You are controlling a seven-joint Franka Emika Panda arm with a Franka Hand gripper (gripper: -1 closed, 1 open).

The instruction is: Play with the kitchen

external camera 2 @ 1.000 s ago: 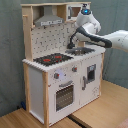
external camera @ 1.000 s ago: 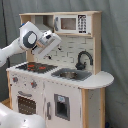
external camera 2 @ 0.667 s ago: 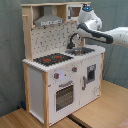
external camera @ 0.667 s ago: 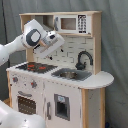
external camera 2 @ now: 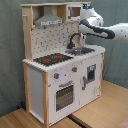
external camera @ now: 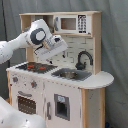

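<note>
The kitchen (external camera: 60,95) is a white and light-wood toy unit with a black-red hob (external camera: 35,66), a silver sink (external camera: 70,75), a black faucet (external camera: 83,60), a pegboard back and an oven door (external camera: 25,102). My white arm comes in from the first exterior view's left. Its gripper (external camera: 53,49) hangs above the counter, between hob and sink, in front of the pegboard and touching nothing that I can see. In the second exterior view the kitchen (external camera 2: 60,85) shows its grey hood (external camera 2: 47,20), and the gripper (external camera 2: 82,28) sits just right of the faucet (external camera 2: 75,40).
A microwave (external camera: 72,23) sits on the upper shelf, close above and right of the hand. The rounded counter end (external camera: 102,79) juts out to the first exterior view's right. A grey curtain hangs behind. The unit stands on a wooden surface (external camera 2: 107,107).
The arm's wrist has sunk a little and the hand has swung further over the counter towards the sink side. Nothing on the kitchen has moved.
</note>
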